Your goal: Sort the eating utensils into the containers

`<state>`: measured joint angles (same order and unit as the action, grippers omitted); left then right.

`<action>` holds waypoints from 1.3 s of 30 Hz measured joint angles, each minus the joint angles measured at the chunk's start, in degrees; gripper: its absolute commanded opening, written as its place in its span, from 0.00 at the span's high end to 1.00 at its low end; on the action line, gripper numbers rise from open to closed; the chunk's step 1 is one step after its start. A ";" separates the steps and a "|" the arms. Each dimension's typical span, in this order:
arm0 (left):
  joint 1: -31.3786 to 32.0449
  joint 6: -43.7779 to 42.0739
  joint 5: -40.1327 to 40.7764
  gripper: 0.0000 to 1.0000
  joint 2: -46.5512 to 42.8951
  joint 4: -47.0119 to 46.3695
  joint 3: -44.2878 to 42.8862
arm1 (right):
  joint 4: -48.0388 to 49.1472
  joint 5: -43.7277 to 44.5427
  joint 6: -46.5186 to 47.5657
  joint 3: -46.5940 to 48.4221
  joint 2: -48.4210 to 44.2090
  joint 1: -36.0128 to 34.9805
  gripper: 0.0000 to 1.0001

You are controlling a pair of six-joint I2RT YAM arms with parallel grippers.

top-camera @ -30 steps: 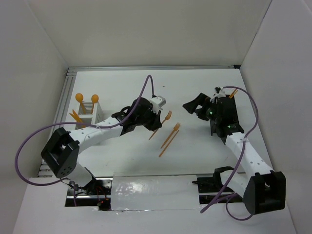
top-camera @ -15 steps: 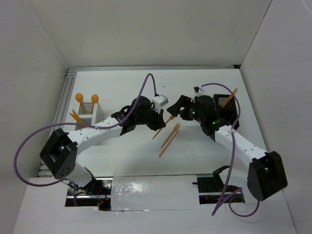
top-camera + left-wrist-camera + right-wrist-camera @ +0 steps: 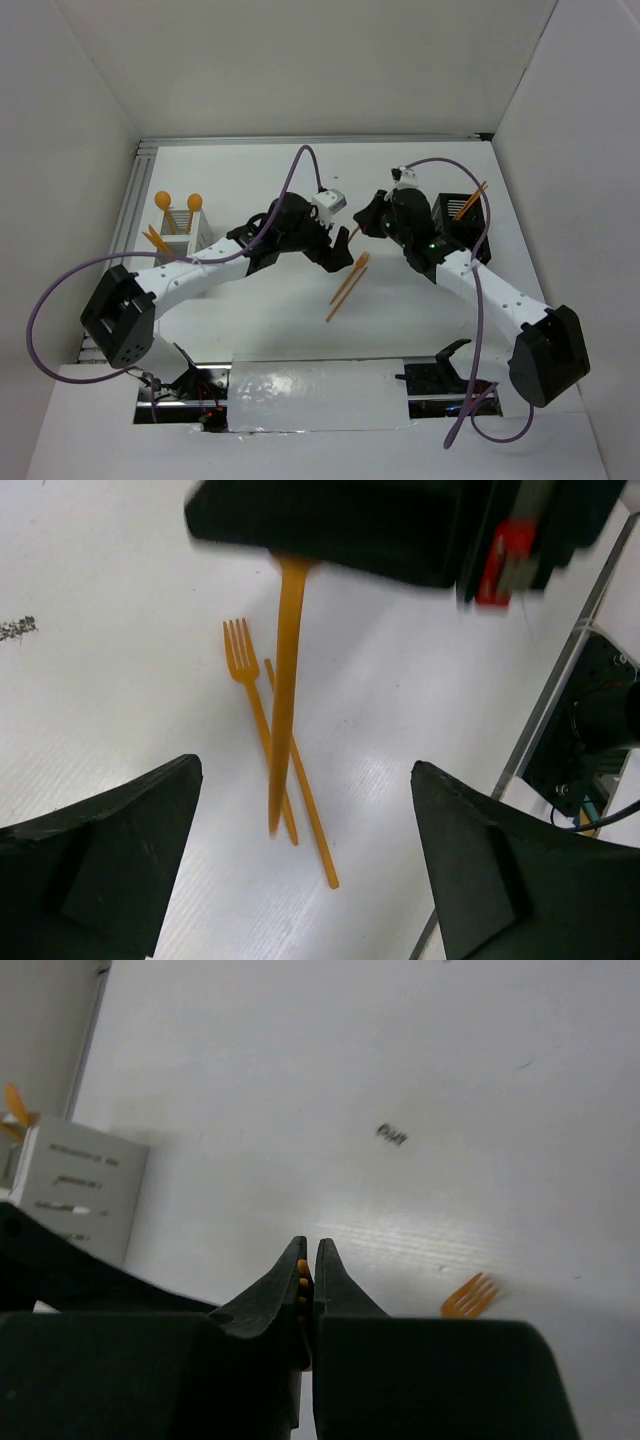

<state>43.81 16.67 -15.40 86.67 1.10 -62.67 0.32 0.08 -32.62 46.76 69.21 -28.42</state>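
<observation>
My right gripper (image 3: pixel 309 1250) is shut on an orange fork (image 3: pixel 288 680); the prongs show between its fingers and the handle hangs down over the table. In the top view the right gripper (image 3: pixel 360 220) sits tip to tip with my left gripper (image 3: pixel 333 250). The left gripper (image 3: pixel 305 768) is open, its fingers standing wide on either side of the hanging handle without touching it. Another orange fork (image 3: pixel 243 655) and a plain orange knife (image 3: pixel 303 790) lie side by side on the table (image 3: pixel 350 280). The white container (image 3: pixel 182 236) holds two spoons (image 3: pixel 178 200). The black container (image 3: pixel 457 214) holds two orange pieces.
White walls enclose the table on three sides. A metal rail (image 3: pixel 130 200) runs along the left edge beside the white container. Purple cables (image 3: pixel 300 170) loop over both arms. A taped strip (image 3: pixel 315 395) covers the near edge between the arm bases.
The right arm swung left from the black container to the left gripper and shut on the fork. The left gripper, which held that fork, has opened and let go.
</observation>
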 measured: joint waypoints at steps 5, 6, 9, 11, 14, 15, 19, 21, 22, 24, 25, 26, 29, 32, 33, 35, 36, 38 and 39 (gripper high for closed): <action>0.00 -0.02 0.35 0.00 -1.68 2.01 0.50 | -5.97 12.07 9.22 6.62 -0.39 2.78 1.00; 0.00 -0.04 0.55 0.00 -2.64 2.05 1.18 | -6.86 14.93 11.32 7.85 -0.81 3.69 1.00; -0.39 0.04 0.63 0.00 -5.99 2.38 3.58 | -9.73 23.82 16.94 11.39 -2.93 7.56 1.00; -1.01 0.11 0.57 0.00 -7.63 2.36 5.05 | -11.43 29.81 20.24 13.46 -4.85 10.51 1.00; -1.73 0.39 0.61 0.00 -7.45 2.47 5.86 | -12.52 37.27 22.82 14.71 -7.48 13.88 1.00; -1.86 0.66 0.74 0.00 -7.17 2.60 6.14 | -12.90 39.58 23.39 14.71 -8.35 15.04 1.00; -2.21 2.34 1.05 0.00 -6.29 2.89 7.82 | -13.99 45.77 24.44 13.46 -10.14 19.58 1.00; -2.21 3.06 1.05 0.00 -6.12 3.13 9.33 | -14.12 46.99 24.63 12.00 -10.47 21.79 1.00; -2.21 3.15 1.09 0.00 -6.12 3.23 9.62 | -14.19 47.45 24.65 11.19 -10.56 22.84 1.00; -2.21 3.23 1.18 0.00 -6.05 3.37 9.70 | -14.29 47.98 24.68 9.84 -10.54 24.35 1.00; -2.21 3.23 1.20 0.00 -6.05 3.26 9.70 | -14.49 48.33 24.65 9.31 -10.45 24.94 1.00; -2.21 3.23 1.20 0.00 -6.05 3.17 9.70 | -14.47 48.65 24.61 8.92 -10.32 25.38 1.00; -2.21 3.26 1.18 0.00 -6.01 3.08 9.75 | -14.16 49.33 24.52 7.91 -9.42 26.16 0.95; -2.21 3.28 1.18 0.00 -5.73 2.89 9.81 | -13.79 49.57 23.54 6.45 -8.22 26.34 0.80; -2.21 3.26 1.18 0.00 -5.51 2.82 9.81 | -13.84 49.57 22.99 5.95 -7.89 26.34 0.72; -2.23 3.23 1.22 0.00 -5.09 2.71 9.81 | -14.05 49.13 21.81 5.11 -7.54 26.36 0.54; -2.21 3.19 1.25 0.01 -4.96 2.69 9.84 | -14.08 48.72 21.24 4.92 -7.52 26.36 0.41; -2.19 3.10 1.46 0.04 -4.44 2.45 9.86 | -14.08 47.41 20.13 4.87 -7.78 26.40 0.11; -2.12 3.04 1.66 0.07 -3.91 2.16 9.86 | -14.23 46.53 19.32 4.87 -8.17 26.40 0.06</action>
<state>41.69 19.70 -13.74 82.76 3.27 -52.82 -13.91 46.61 -13.30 51.64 61.04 -2.02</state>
